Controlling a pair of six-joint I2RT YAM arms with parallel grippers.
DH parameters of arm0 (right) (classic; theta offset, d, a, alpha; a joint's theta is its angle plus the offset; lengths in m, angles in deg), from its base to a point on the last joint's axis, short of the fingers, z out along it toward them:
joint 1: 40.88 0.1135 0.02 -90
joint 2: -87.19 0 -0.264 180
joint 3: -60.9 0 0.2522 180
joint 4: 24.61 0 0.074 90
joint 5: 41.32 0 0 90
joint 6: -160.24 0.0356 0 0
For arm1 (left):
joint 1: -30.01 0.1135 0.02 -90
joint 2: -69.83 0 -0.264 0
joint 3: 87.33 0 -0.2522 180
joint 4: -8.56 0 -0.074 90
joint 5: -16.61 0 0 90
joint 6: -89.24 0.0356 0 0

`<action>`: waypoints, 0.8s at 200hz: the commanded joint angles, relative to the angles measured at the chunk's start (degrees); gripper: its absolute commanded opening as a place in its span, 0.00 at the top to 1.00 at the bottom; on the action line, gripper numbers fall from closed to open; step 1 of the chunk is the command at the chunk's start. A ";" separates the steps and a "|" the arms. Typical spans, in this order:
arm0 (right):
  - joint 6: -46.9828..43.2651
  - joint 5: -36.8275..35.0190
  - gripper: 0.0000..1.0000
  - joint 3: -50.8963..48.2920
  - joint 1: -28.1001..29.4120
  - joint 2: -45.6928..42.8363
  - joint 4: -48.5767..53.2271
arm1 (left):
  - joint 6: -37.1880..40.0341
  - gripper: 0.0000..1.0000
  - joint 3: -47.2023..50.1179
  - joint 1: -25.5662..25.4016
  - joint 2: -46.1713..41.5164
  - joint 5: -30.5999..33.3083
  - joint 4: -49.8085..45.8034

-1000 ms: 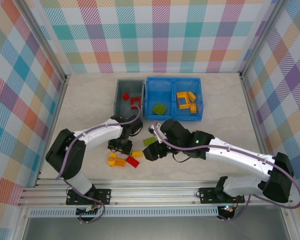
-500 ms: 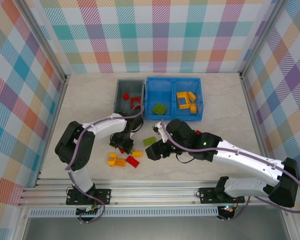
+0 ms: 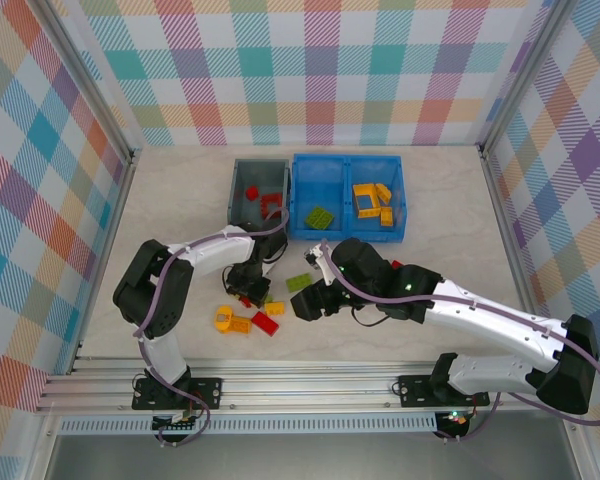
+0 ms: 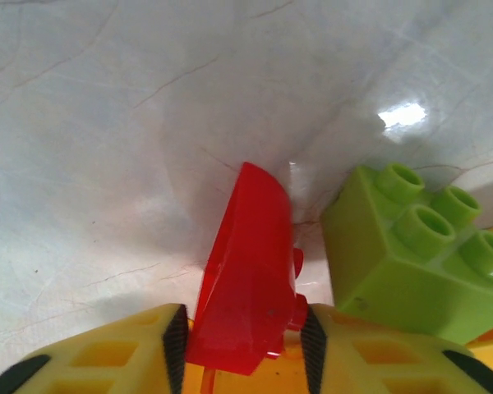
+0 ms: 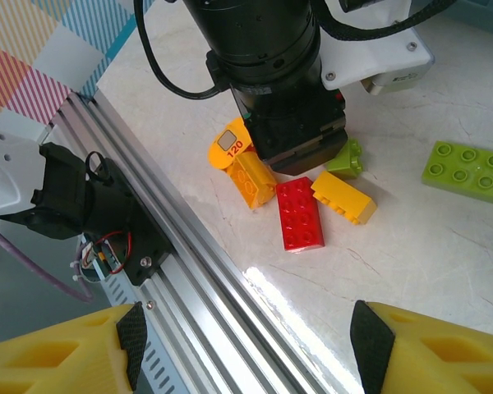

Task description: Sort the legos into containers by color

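- Currently, left tool [image 4: 245, 332] pinches a red lego [image 4: 246, 279] close to the surface [image 4: 107, 123]; a lime green brick [image 4: 403, 254] sits just beside it.
- Right tool [image 5: 246, 328] gapes wide, holding nothing, above a flat red brick [image 5: 300, 213] and a yellow brick [image 5: 343, 197].
- Grey bin [image 3: 236, 200] holds red pieces [image 3: 265, 200].
- Blue bin [image 3: 346, 236]: green plate [image 3: 318, 217] in left compartment, yellow pieces [image 3: 373, 200] in right.

Bright, even light; glare on table [image 4: 403, 115]
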 commanded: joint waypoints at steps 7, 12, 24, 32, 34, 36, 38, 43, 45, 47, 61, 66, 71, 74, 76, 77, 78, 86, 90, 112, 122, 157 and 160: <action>0.66 0.20 0.31 -0.22 0.58 0.16 -0.65 | -1.13 0.65 0.10 0.51 2.10 -0.69 4.51; 0.66 0.16 0.31 -0.14 0.59 0.08 -0.55 | -1.14 0.66 0.00 0.52 2.33 -0.37 4.39; 0.63 -0.01 0.31 -0.13 0.61 -0.05 -0.51 | -1.14 0.67 -0.19 0.53 2.64 -0.18 4.12; 0.59 -0.11 0.31 -0.12 0.65 -0.19 -0.49 | -1.20 0.69 -0.12 0.51 2.65 -0.37 4.25; 0.57 -0.06 0.31 -0.13 0.61 -0.19 -0.52 | -1.22 0.69 -0.11 0.55 2.65 -0.39 4.28; 0.57 -0.10 0.31 -0.13 0.58 -0.19 -0.53 | -1.22 0.69 -0.10 0.54 2.60 -0.37 4.35; 0.57 -0.11 0.31 -0.18 0.62 -0.26 -0.54 | -1.29 0.70 -0.10 0.56 2.57 -0.38 4.37; 0.55 -0.19 0.31 -0.22 0.59 -0.28 -0.59 | -1.48 0.71 -0.04 0.51 2.35 -0.37 4.45; 0.56 -0.20 0.32 -0.22 0.57 -0.28 -0.57 | -1.53 0.71 -0.02 0.53 2.26 -0.32 4.49; 0.57 -0.20 0.31 -0.22 0.64 -0.28 -0.57 | -1.63 0.71 -0.02 0.51 2.11 -0.33 4.47; 0.36 -0.45 0.32 -0.31 0.63 -0.28 -0.53 | -2.43 0.71 -0.25 0.51 0.66 0.48 3.86; 0.20 -0.54 0.32 -0.31 0.67 -0.35 -0.49 | -2.79 0.72 -0.51 0.51 -0.23 0.94 3.21; 0.15 -0.71 0.32 -0.31 0.63 -0.57 -0.62 | -3.18 0.72 -0.90 0.51 -1.41 1.47 2.49; 0.13 -0.84 0.32 -0.37 0.64 -0.74 -0.66 | -3.42 0.72 -1.16 0.55 -2.23 1.76 2.08; 0.06 -0.89 0.32 -0.39 0.72 -0.86 -0.76 | -3.60 0.72 -1.29 0.54 -2.81 1.97 1.80; 0.05 -0.94 0.32 -0.39 0.73 -0.92 -0.83 | -3.69 0.72 -1.44 0.52 -3.12 2.02 1.64; 0.05 -1.01 0.32 -0.39 0.70 -0.99 -0.86 | -3.73 0.72 -1.57 0.51 -3.40 2.13 1.47; -0.09 -1.53 0.33 -0.48 0.74 -1.73 -1.48 | -4.31 0.72 -2.61 0.53 -5.94 2.70 0.35; -0.21 -1.84 0.33 -0.48 0.70 -2.16 -1.83 | -4.53 0.72 -3.37 0.51 -7.15 2.96 -0.16; -0.64 -6.25 0.33 -0.66 0.70 -4.24 -5.22 | -5.50 0.71 -9.59 0.84 -11.75 4.71 -3.17; -0.91 -8.66 0.33 -0.83 0.72 -4.56 -7.64 | -5.91 0.70 -12.88 1.43 -12.36 5.28 -4.13; -3.28 -14.95 0.32 2.72 0.61 -1.19 -12.72 | -7.77 0.68 -23.42 5.30 -8.46 6.66 -3.43; -3.30 -15.58 0.32 3.05 0.65 -0.74 -12.88 | -7.89 0.68 -24.07 5.62 -7.91 6.64 -3.06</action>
